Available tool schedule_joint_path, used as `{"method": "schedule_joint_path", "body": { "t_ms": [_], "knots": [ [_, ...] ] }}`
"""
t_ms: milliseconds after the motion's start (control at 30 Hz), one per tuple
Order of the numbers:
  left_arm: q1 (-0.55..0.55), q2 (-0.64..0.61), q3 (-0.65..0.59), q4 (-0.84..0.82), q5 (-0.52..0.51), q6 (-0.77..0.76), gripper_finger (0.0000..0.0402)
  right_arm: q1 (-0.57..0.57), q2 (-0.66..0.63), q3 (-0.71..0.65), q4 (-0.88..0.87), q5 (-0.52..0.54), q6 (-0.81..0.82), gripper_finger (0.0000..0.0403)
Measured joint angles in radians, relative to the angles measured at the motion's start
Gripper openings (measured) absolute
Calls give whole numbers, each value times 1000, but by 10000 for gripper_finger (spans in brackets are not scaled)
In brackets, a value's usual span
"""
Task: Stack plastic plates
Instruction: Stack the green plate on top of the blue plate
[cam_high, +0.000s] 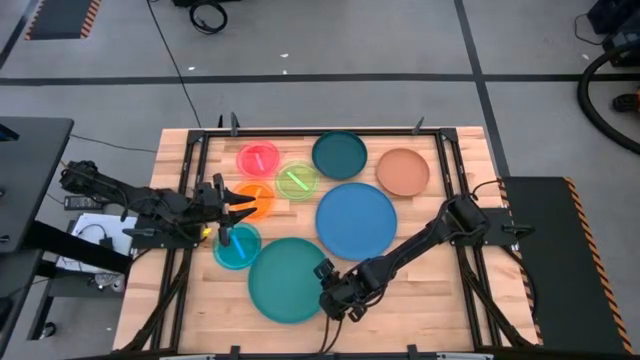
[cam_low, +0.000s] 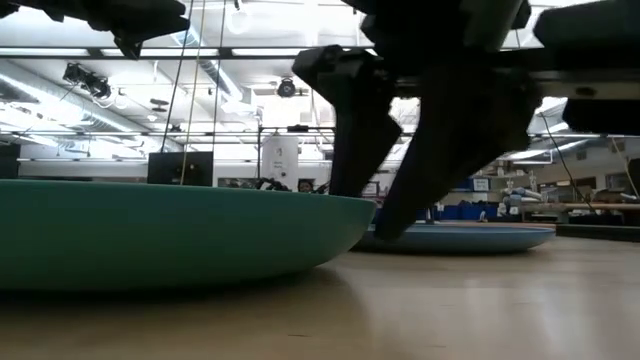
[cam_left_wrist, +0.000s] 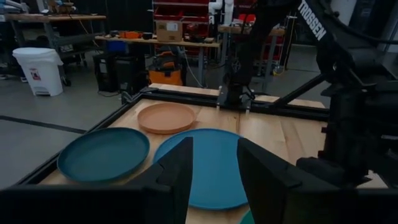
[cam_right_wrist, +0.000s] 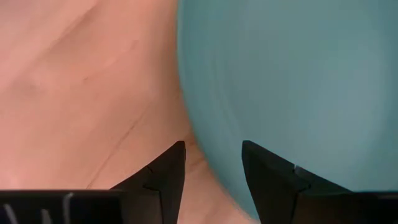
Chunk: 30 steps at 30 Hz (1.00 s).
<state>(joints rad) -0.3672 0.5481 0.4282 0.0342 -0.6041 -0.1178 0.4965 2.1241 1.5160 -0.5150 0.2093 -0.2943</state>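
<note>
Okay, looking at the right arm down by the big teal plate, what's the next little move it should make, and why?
Probably ease the right gripper lower and close on the large teal plate's rim. Its fingers are open, straddling that plate's edge, with one finger over the plate and the other over bare wood table. Nothing is gripped yet. The left gripper hovers over the small plates.

Large plates blue (cam_high: 356, 220) and teal (cam_high: 287, 280) (small ones pink-red (cam_high: 258, 158), green (cam_high: 296, 181)).
</note>
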Motion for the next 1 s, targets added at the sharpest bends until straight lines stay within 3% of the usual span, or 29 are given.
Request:
{"method": "schedule_joint_path", "body": {
  "t_ms": [233, 700, 1000],
  "knots": [
    [0, 9, 0, -1, 0, -2, 133, 3, 20, -1, -25, 49, -67, 151],
    [0, 9, 0, -2, -1, -1, 133, 9, 18, -3, -19, 167, -190, 52],
    [0, 9, 0, -2, -1, 0, 133, 19, 18, 71, -56, 235, -252, 31]
  ]
}}
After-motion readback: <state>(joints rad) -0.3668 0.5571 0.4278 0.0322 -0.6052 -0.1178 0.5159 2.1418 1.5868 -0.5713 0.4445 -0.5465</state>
